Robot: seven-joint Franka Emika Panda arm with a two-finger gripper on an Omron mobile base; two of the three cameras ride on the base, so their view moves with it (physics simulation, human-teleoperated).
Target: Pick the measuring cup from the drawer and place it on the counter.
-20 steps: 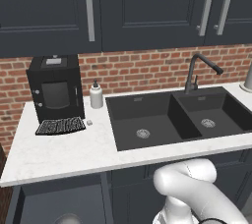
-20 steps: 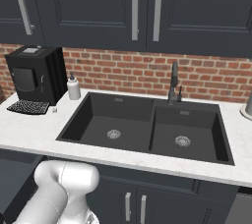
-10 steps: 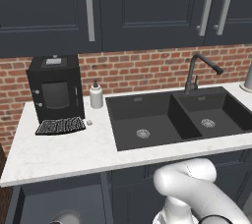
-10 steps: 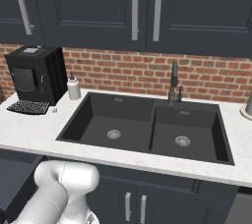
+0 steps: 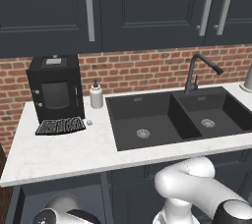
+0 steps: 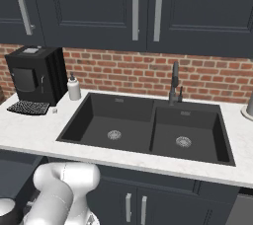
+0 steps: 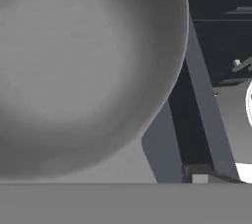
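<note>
- Although the arm bends low toward 7 o'clock of the left base view, where the drawer [image 5: 27,201] stands open under the counter [image 5: 59,156], its gripper is hidden; whether the fingers are apart or clamped cannot be told.
- Coffee machine [image 5: 54,88] at 9 o'clock and soap bottle [image 5: 96,95] beside it; the slab before them looks a likely landing spot.
- Sink [image 5: 147,125], centre to 3 o'clock.
- Hand view: a pale round surface, probably the measuring cup [image 7: 83,70], looms very close from 10 o'clock. The cup is not yet on the counter; carrying it over and placing remain.
</note>
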